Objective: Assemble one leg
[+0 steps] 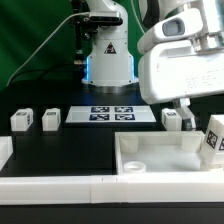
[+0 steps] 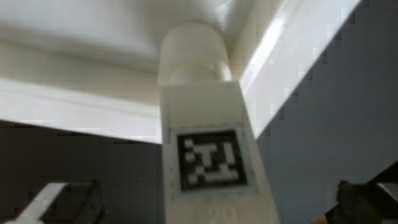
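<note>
While jaws stand wide, gripper (image 1: 197,115) over tray (image 1: 150,158), leg (image 2: 214,140) upright, marker pattern, no legible writing, seemingly unheld.

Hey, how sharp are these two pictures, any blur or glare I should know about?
Exterior view: the gripper looms large and soft-edged near the lens, while the marker board behind reads fairly crisp. Wrist view: the leg fills the frame, soft overall, its marker blurred at the edges; the white piece behind is bright and nearly featureless.

Three legs (image 1: 21,120) (image 1: 51,118) (image 1: 171,118) lie in a row mid-table beside the marker board (image 1: 111,114) (a white tray (image 1: 160,158) sits at the front edge).
</note>
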